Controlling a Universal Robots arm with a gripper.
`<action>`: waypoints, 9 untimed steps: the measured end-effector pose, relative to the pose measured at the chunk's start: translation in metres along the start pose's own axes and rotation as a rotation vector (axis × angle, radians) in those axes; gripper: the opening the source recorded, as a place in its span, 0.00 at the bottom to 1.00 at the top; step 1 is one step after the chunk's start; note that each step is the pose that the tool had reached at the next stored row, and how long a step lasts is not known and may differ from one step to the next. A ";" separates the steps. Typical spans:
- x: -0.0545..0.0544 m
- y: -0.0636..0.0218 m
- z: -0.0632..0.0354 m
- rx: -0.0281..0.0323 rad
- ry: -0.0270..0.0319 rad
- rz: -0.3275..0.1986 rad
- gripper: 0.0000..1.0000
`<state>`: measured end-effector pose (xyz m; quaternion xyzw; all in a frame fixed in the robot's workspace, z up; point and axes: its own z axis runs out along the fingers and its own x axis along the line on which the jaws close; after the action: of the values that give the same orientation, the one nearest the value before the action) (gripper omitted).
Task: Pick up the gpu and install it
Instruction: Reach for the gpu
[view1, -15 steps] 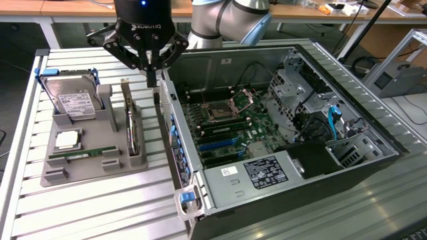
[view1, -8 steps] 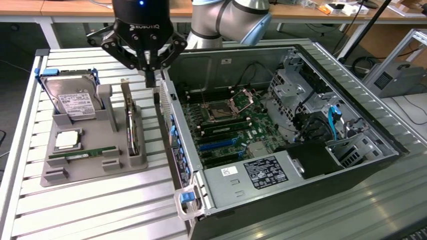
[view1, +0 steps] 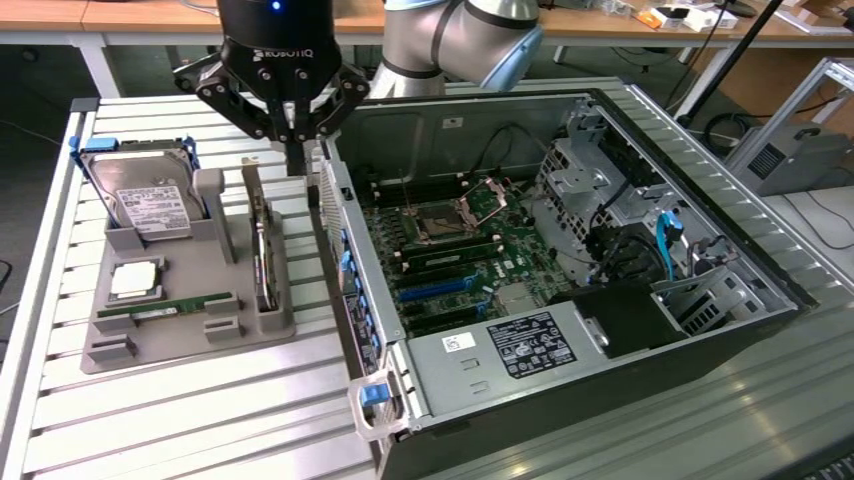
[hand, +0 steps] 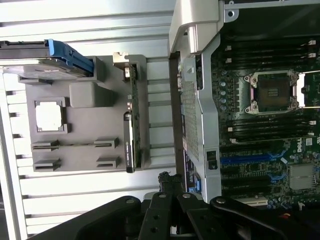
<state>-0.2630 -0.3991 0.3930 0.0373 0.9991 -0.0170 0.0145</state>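
The gpu (view1: 263, 255) is a thin dark card standing on edge in the grey holder (view1: 187, 340), with its silver bracket end toward the back. In the wrist view the gpu (hand: 131, 125) appears edge-on along the holder's side nearest the computer. My gripper (view1: 296, 155) hangs above the gap between the gpu's back end and the open computer case (view1: 601, 300). Its fingers are shut with nothing between them, and it touches neither. The black fingertips (hand: 169, 181) meet just left of the case wall in the wrist view.
The holder also carries a hard drive (view1: 144, 200) with a white label, a square processor (view1: 136, 280) and a green RAM stick (view1: 167, 305). Inside the case lies the motherboard with blue slots (view1: 434, 290) and a processor socket (view1: 441, 222). The case's tall side wall (view1: 340, 270) stands right beside the gpu.
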 end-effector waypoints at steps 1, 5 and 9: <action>0.000 0.0000 0.0000 0.0000 -0.0001 0.000 0.11; 0.002 -0.0002 0.0000 0.0000 -0.0001 0.000 0.11; 0.005 -0.0004 -0.0001 0.0002 -0.0001 0.000 0.11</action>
<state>-0.2683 -0.3991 0.3929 0.0373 0.9991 -0.0171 0.0145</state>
